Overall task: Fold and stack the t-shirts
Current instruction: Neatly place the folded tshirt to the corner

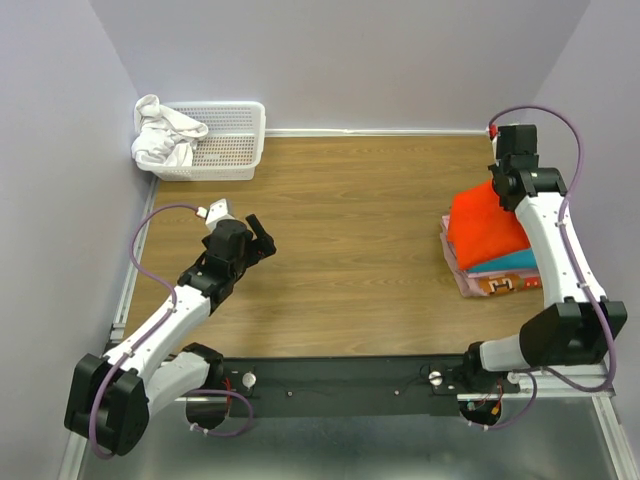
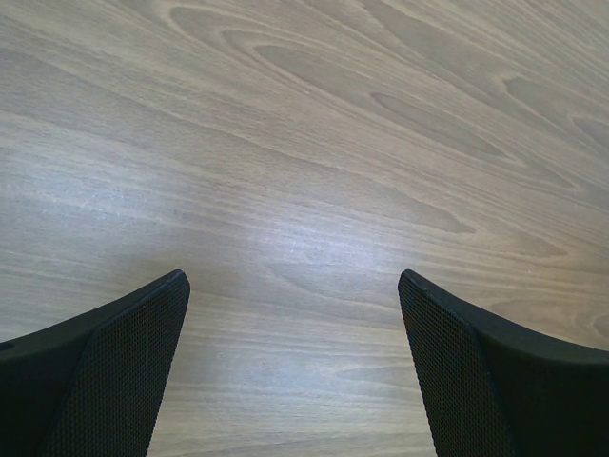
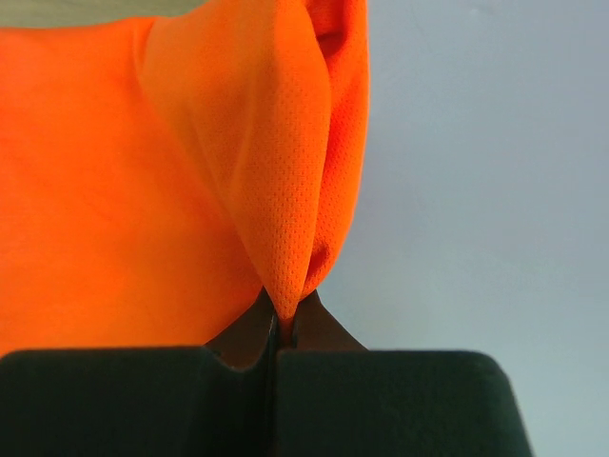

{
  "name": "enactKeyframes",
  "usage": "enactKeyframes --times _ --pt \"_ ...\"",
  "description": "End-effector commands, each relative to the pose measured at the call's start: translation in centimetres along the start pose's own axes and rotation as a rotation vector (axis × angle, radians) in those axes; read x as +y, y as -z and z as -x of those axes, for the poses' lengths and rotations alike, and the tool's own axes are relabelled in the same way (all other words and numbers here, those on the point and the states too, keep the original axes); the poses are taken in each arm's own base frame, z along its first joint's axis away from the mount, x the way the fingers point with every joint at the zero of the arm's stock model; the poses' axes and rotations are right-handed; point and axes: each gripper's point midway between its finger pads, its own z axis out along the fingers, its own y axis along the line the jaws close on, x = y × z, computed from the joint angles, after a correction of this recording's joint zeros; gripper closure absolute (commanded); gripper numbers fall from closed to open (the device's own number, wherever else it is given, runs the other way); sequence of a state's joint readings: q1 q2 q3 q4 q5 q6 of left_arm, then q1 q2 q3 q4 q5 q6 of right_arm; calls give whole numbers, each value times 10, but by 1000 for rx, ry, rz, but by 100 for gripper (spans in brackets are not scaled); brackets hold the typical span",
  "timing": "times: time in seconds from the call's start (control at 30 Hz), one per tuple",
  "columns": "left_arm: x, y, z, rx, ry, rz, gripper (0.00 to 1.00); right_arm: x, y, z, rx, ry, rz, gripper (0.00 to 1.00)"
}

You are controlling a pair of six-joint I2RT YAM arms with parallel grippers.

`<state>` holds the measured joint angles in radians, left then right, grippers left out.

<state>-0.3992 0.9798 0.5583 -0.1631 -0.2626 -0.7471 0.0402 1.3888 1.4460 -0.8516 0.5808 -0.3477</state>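
Far left, at the back corner, a white basket [image 1: 228, 140] sat against the wall with a bundle of white cloth [image 1: 163, 142] spilling over its left rim. Moving in, the left arm was bent at the elbow and reached out from its base toward the middle of the table [image 1: 350, 260]. The left gripper [image 1: 262, 233] was low over bare wood and aimed forward and to the right. Its two black fingers were spread wide with nothing between them, and the wrist view showed only wood grain in the gap. Across to the right edge, there was the stack. A patterned t-shirt [image 1: 503, 285] lay near the bottom, with a pink t-shirt [image 1: 452, 255] showing as a thin edge and a teal t-shirt [image 1: 512, 262] above. The orange t-shirt [image 1: 485, 232] was on top, a folded rectangle. Its long axis ran from the far side toward the near edge and slanted a little rightward as it came near. Its far end was raised off the pile. The right arm rose from its base along the table's right edge and stretched nearly straight to the far side, with the wrist turned down over that raised end. The right gripper [image 3: 283, 319] had its fingers pressed together, pinching a narrow fold of the orange mesh cloth. The fabric fanned up and away from the tips against the pale wall [image 3: 476, 190].
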Motion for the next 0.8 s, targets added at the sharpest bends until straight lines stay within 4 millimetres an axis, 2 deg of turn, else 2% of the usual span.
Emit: enactKeyframes --times 0.0,0.2,0.3,0.5,0.67,0.7,0.77 --pt "4 -3 10 -36 -13 37 2 -2 -30 -7 30 20 4 100" --pt "8 -5 10 -34 -17 58 2 -2 -64 -13 32 22 12 100" --pt "10 -5 9 -34 -21 70 2 -6 -84 -23 77 9 -1 100" --pt "10 -5 11 -44 -21 72 2 -18 -108 -33 105 4 -24 99" --pt "13 -5 13 -50 -22 85 2 -19 -122 -35 103 -8 -4 100" --pt "13 -5 13 -50 -22 85 2 -20 -126 -37 108 -19 -12 98" --pt "13 -5 12 -49 -22 86 2 -19 -129 -39 118 -28 -12 83"
